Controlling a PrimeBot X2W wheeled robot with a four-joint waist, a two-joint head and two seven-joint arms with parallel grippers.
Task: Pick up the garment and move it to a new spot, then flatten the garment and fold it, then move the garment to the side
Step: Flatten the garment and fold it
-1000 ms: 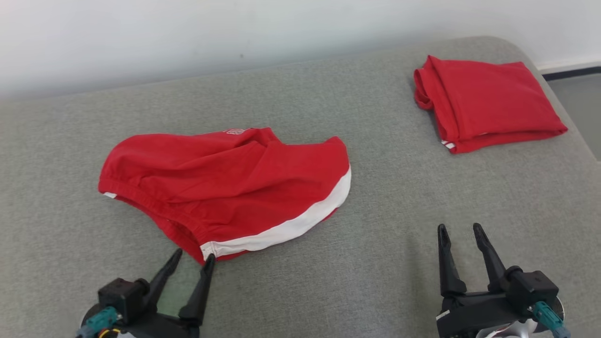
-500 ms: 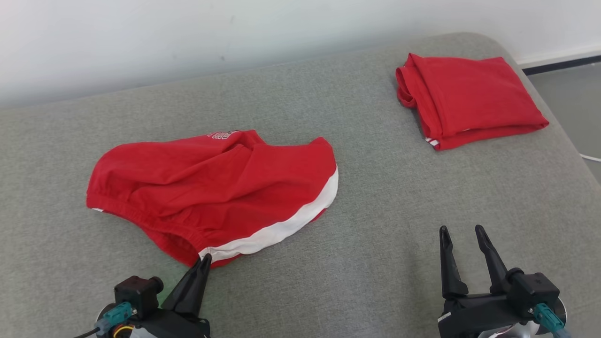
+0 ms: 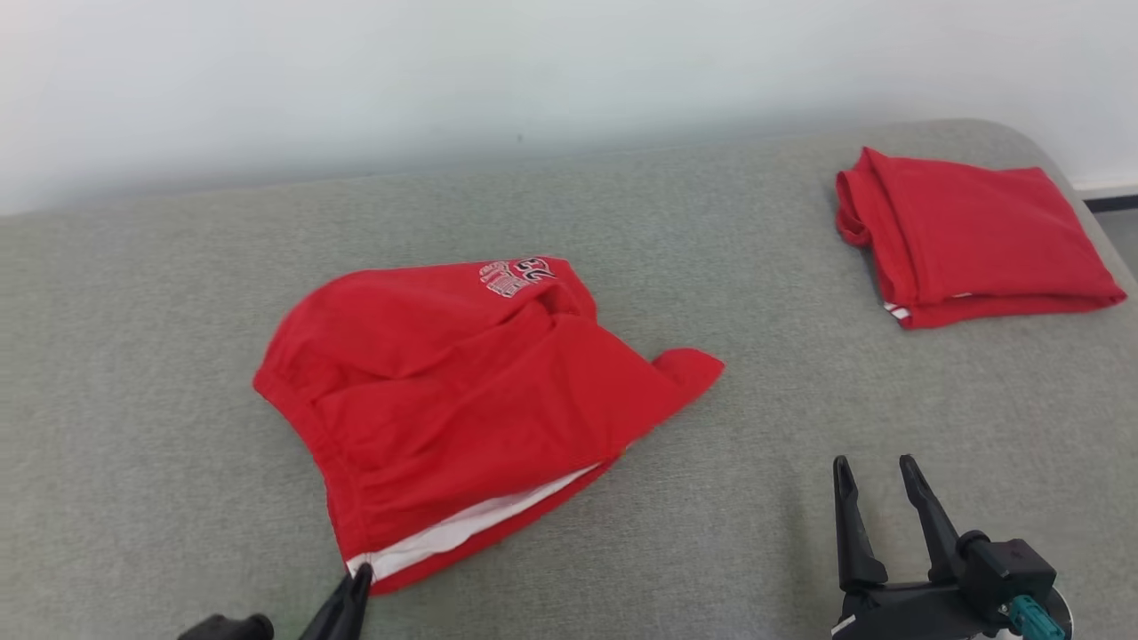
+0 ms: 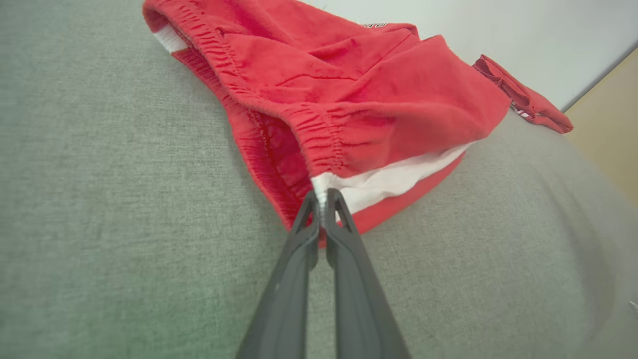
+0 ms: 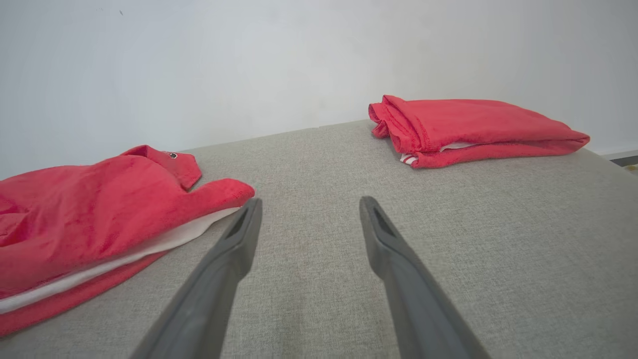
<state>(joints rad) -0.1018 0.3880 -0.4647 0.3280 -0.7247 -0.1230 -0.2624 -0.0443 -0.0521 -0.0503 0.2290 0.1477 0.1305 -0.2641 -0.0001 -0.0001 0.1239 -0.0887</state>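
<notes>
Since a second ago your left tool has pinched shut on the near corner of the red garment, at the white band's end, and the cloth has bunched over part of that band. It lies mid-surface on the grey padded surface, towards the near edge. Your right tool hovers spread wide, holding nothing. A folded red garment sits at the far right corner.

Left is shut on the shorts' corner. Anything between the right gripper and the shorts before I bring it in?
Nothing visible. Bare grey cushion separates the open right gripper from the shorts; the folded red garment lies far back right, off that path.
</notes>
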